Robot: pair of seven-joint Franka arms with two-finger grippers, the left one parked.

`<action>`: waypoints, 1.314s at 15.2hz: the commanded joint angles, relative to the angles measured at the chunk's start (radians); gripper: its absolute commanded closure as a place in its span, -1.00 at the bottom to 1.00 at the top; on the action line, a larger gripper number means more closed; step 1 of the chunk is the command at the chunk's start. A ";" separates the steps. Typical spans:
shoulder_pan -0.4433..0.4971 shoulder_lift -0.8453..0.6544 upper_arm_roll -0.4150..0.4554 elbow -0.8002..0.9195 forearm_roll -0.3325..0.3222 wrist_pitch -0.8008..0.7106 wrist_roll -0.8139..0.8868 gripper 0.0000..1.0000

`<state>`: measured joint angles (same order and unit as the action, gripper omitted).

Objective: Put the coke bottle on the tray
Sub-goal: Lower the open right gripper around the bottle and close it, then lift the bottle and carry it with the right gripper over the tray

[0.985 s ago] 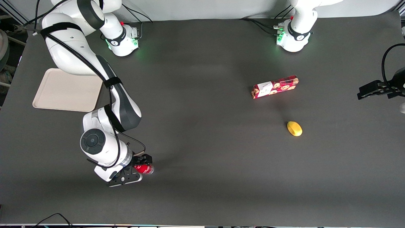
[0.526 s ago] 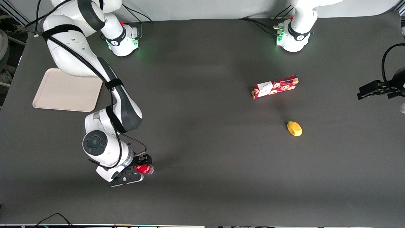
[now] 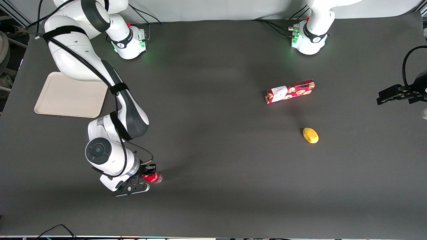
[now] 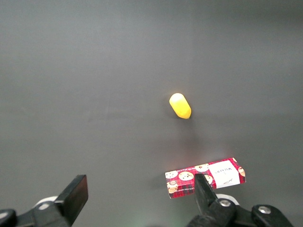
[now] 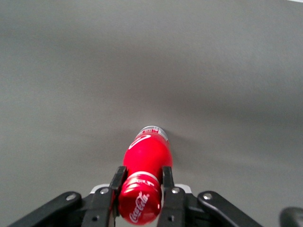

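Two fingers [image 5: 118, 182] of the gripper [image 3: 144, 177] are clamping the coke bottle [image 3: 152, 177] by its capped neck near the table's [image 3: 213, 173] front edge. Toward the working arm's end, the tray [image 3: 68, 96] is lying flat, well apart and farther from the camera.

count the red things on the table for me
2: the coke bottle in the right end effector, shut on its neck, near the front camera; the cookie box, farther away toward the parked arm's end.
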<state>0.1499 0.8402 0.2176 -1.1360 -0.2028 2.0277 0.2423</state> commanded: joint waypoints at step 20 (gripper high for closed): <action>-0.279 -0.982 -0.430 -0.928 0.020 -0.103 -0.547 1.00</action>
<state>-0.1325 0.0110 -0.0705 -1.8949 -0.2005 1.8331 -0.1120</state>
